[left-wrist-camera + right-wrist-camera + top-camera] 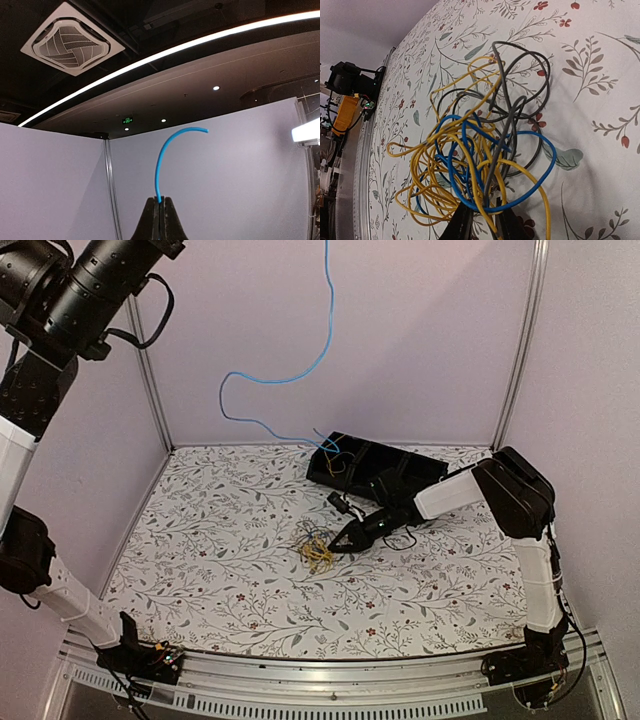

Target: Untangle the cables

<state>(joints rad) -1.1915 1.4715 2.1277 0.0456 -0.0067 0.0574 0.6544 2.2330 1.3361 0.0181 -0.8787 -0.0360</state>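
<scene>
Left gripper (160,201) is clamped on one thin blue cable (167,150) held high above the black plastic tray (380,465). Right gripper (484,218), nearly closed, is at the knotted yellow, blue and black wire tangle (475,150) near that tray (mostly still unsorted).

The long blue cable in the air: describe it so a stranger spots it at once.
Find the black plastic tray near the back wall. A thin bright-blue cable rises from its left end, loops left, then climbs out of the overhead view. Unlike the yellow, blue and grey tangle on the floral table, it is one strand hanging in mid-air.
</scene>
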